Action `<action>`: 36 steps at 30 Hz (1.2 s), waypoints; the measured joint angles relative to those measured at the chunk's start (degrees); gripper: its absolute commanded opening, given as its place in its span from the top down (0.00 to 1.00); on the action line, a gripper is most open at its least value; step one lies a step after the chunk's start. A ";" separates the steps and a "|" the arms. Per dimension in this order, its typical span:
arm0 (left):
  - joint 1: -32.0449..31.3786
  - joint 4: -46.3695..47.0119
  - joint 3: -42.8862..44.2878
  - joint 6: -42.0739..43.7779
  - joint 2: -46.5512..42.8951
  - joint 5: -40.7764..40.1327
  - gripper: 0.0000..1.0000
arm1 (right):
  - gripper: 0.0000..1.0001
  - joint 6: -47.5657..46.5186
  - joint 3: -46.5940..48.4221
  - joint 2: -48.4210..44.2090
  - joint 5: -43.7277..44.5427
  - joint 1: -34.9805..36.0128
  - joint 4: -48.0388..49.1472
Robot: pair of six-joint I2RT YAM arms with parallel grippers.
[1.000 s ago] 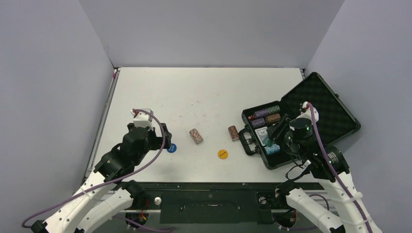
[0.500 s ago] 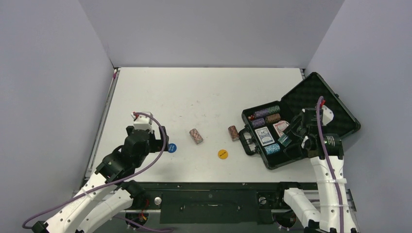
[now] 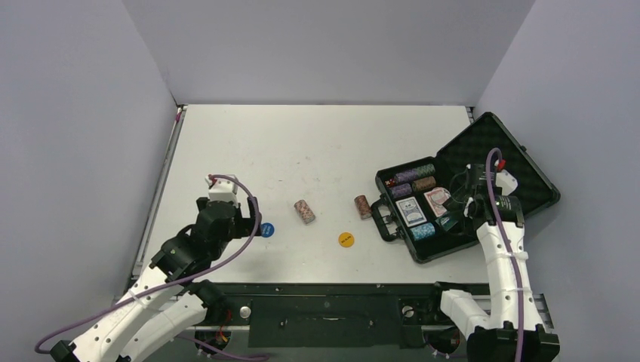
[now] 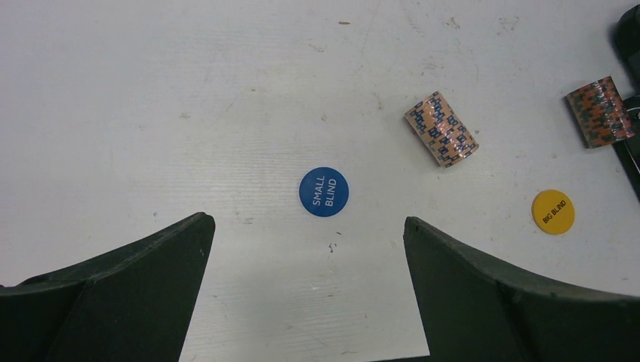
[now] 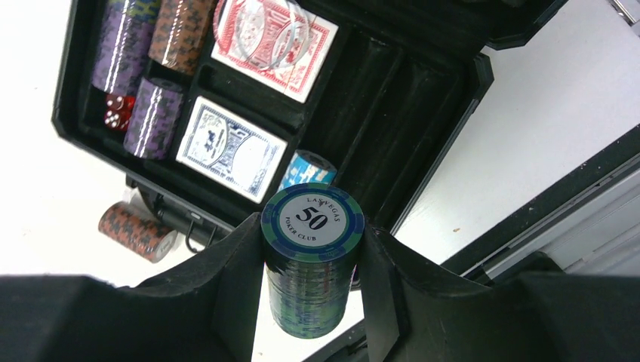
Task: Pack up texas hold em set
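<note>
The black foam-lined case [image 3: 427, 255] lies open at the right, lid [image 3: 502, 158] leaning back. It holds purple chip stacks [image 5: 151, 117], red dice [image 5: 115, 111], a red card deck [image 5: 275, 45], a blue deck [image 5: 230, 147] and a light blue stack [image 5: 309, 167]. My right gripper [image 5: 311, 228] is shut on a green "50" chip stack [image 5: 311, 279], held above the case's near right part [image 3: 450, 220]. My left gripper [image 4: 306, 226] is open and empty, just short of the blue "small blind" disc [image 4: 324, 191]. The yellow "big blind" disc [image 4: 553, 211] lies further right.
Two loose chip stacks lie on the table: an orange-and-blue one [image 3: 304, 211] in the middle and a red-brown one [image 3: 363, 206] against the case's handle side. Grey walls close in the table on three sides. A black rail runs along the near edge [image 3: 324, 290].
My right arm has swung right and back over the case, carrying the green stack and uncovering the card decks. My left gripper has shifted slightly nearer, still by the blue disc.
</note>
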 measured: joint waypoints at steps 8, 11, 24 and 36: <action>0.00 -0.04 0.00 -0.26 -0.35 -1.18 0.04 | 1.00 0.57 -3.06 3.96 0.79 -2.45 4.33; 0.00 -0.04 0.00 -0.24 0.02 -1.11 0.04 | 1.00 0.81 -4.37 4.85 0.07 -4.31 6.47; 0.00 0.02 0.00 -0.15 1.88 -0.39 0.04 | 1.00 1.92 -9.92 10.99 -3.08 -10.32 16.74; 0.00 0.15 0.00 0.11 2.47 0.68 0.04 | 1.00 3.61 -10.14 18.18 -4.81 -12.22 23.85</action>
